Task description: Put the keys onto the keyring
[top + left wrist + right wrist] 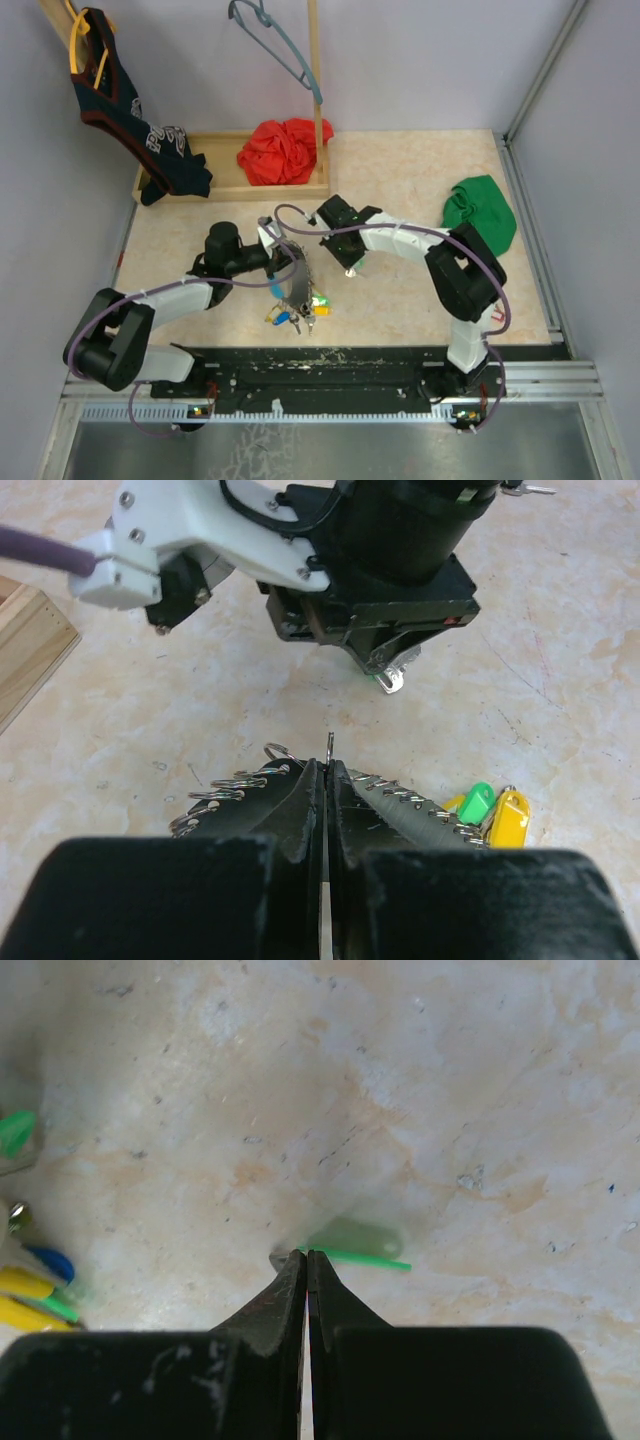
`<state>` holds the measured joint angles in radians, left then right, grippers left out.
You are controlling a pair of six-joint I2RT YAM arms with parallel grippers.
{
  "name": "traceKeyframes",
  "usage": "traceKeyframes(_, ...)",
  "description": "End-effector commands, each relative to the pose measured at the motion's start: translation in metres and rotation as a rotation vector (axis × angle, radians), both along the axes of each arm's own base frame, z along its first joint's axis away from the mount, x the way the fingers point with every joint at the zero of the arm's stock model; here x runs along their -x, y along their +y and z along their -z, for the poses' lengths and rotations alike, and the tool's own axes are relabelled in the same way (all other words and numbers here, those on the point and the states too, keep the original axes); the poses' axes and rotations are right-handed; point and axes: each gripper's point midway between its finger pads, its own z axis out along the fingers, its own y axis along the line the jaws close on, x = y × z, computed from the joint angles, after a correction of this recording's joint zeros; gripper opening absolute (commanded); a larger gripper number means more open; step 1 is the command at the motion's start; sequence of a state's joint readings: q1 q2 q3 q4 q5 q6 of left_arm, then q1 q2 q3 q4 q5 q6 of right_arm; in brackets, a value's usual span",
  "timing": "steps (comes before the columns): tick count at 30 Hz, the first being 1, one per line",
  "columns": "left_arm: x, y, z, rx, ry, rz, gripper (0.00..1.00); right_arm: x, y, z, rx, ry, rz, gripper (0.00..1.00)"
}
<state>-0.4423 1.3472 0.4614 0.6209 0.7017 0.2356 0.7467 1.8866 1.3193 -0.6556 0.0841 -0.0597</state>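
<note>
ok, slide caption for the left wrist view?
Left gripper clamps the keyring; right gripper holds a green key just ahead.

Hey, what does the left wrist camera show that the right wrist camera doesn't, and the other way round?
Only the left wrist view: the left gripper shut on the keyring, small split rings along the hoop, and a corner of the wooden tray. Only the right wrist view: a blue key tag at the left edge. Both: the marbled table, the right gripper shut with the green-tagged key at its tip, and yellow key tags.
</note>
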Motion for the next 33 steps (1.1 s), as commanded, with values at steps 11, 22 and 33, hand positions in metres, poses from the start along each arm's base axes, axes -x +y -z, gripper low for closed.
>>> traceKeyframes(11, 0.011, -0.003, -0.042, 0.071, -0.137, 0.062, 0.01, -0.012, 0.034, -0.129, -0.648, -0.469, -0.207, 0.0)
traceKeyframes(22, 0.02, -0.009, -0.068, 0.134, -0.174, 0.121, 0.01, -0.008, 0.037, -0.183, -0.913, -0.787, -0.334, 0.0)
traceKeyframes(33, 0.031, -0.014, -0.069, 0.141, -0.219, 0.207, 0.01, 0.025, 0.045, -0.196, -1.18, -0.74, -0.493, 0.0)
